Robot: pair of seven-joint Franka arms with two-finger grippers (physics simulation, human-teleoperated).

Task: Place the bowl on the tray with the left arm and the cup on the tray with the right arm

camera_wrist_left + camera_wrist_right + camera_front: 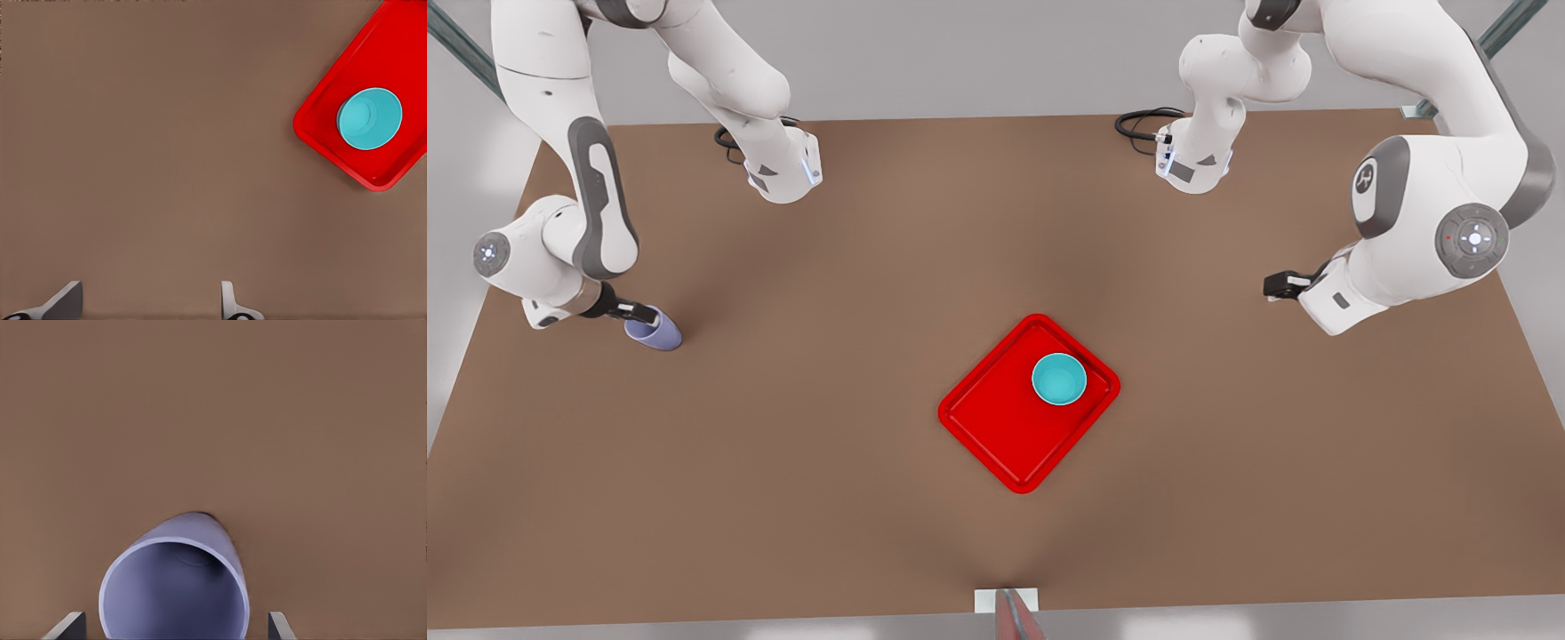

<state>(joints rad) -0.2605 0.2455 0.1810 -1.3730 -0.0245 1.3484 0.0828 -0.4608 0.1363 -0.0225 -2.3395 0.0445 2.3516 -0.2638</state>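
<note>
Bowl (1059, 379) already sat in tray's (996, 436) upper-right corner, so left gripper (1279, 285) at frame right waited empty w/ fingers apart, while right gripper (643, 313) at far left straddled the cup (655, 329) (fingers wide, not yet pinching) for pickup.

Front view high overhead, facing arm bases; left wrist view looks down, sharing tray (319, 127) with front; right wrist view close on cup (175, 597) ahead of end effector.

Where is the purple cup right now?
The cup sits on the table at the front view's far left, well away from the tray holding the bowl. The right gripper is open around it.
</note>
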